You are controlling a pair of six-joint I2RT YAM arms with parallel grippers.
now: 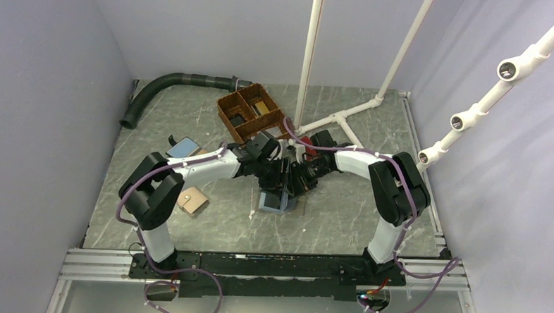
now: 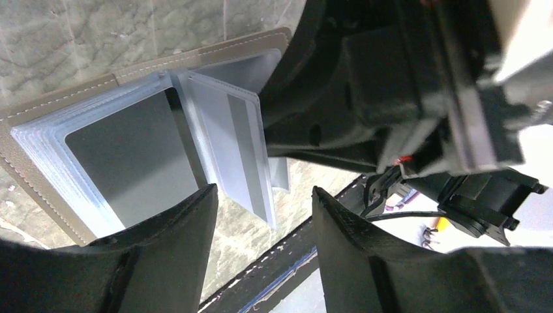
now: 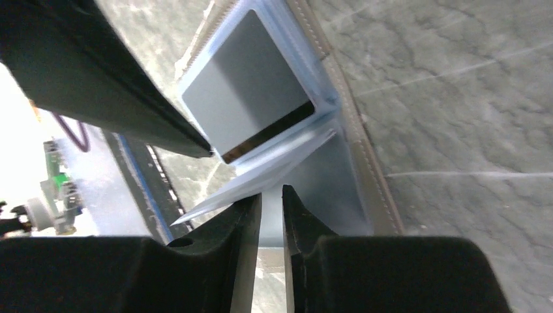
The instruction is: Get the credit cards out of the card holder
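At the centre of the surface point(image 1: 356, 216), at 12 o'clock from the gap between the arm bases, the card holder point(image 3: 370, 166) lies opened flat. Its taupe side is down, its light blue slots are up, and both arms are bent over it. The left gripper point(image 2: 264, 193) hovers at the holder's near edge with its jaws released and spread, gripping nothing. The credit cards point(image 2: 130, 156) are not yet out. In the left wrist view, a grey card with a dark stripe sits in the stacked slots at 9 o'clock. A second striped card shows in a raised pale leaf point(image 2: 228, 143) at 3 o'clock of the first. Expect the cards to be light, thin, stiff and smooth-faced, and therefore slippery. Pinch each card across its thickness at an exposed edge or corner, then draw it in line with its slot. The holder looks soft and light and will probably slide or lift with the card unless its taupe rim is pinned. The right gripper point(image 3: 270, 195) has its jaws drawn almost together at the raised leaf; whether they clamp it cannot be told. At 11 o'clock from the holder stands a brown divided tray point(image 1: 239, 93). Its left compartment holds a dark flat item and its right a tan one, both too small to identify.
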